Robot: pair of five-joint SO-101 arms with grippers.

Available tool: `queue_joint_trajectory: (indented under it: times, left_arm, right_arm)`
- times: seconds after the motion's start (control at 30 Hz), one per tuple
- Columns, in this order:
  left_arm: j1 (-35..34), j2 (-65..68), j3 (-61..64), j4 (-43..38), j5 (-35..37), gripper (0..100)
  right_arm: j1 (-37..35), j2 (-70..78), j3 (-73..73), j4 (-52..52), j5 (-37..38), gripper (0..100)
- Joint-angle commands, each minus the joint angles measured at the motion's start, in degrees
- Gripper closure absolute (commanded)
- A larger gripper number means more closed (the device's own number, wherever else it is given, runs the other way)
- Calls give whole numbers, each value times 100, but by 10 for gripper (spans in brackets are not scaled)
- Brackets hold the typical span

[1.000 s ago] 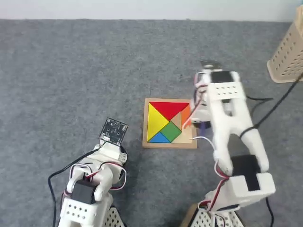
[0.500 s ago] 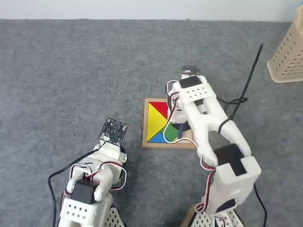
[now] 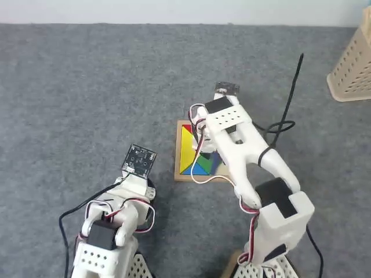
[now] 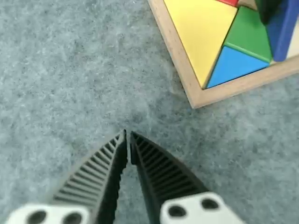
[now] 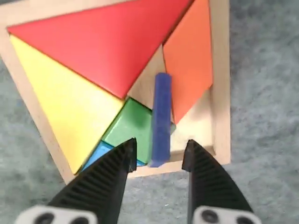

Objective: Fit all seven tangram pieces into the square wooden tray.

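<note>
Square wooden tray (image 5: 219,70) on grey carpet (image 3: 87,87), dark blue piece (image 5: 161,116) standing on edge inside tray beside green piece (image 5: 131,123), right gripper (image 5: 160,144) over tray, jaws wide, left gripper (image 4: 127,135) off tray corner, jaws almost touching, holding nothing.

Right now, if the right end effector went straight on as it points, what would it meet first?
The right end effector would probably meet the blue piece, standing on edge in the wooden tray; depth is unclear.
</note>
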Motion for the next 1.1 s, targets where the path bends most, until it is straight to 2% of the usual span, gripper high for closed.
queue_joint_trajectory:
  times: [0.0,0.1,0.27,0.4,0.47,0.57,0.83,1.07]
  left_arm:
    - [26,-114,-110,35,35,988]
    - [26,-114,-110,35,35,988]
    - [26,-114,-110,35,35,988]
    - [26,-114,-110,35,35,988]
    - [26,-114,-110,35,35,988]
    - [26,-114,-110,35,35,988]
    - [26,-114,-110,35,35,988]
    - [26,-114,-110,35,35,988]
  right_arm:
    - [207,-277,-325,-4,-35,832]
    - [593,-444,-466,171,246,833]
    - [954,-1121,-765,725,1855,834]
    - [1121,-1727,-756,629,2295,928]
    - [1103,-1903,-668,593,2743,972]
    - [1033,-1974,-308,382,3358,991]
    - [884,-2527,1732,-1622,3481,991]
    - [910,-3055,2505,-2009,3429,991]
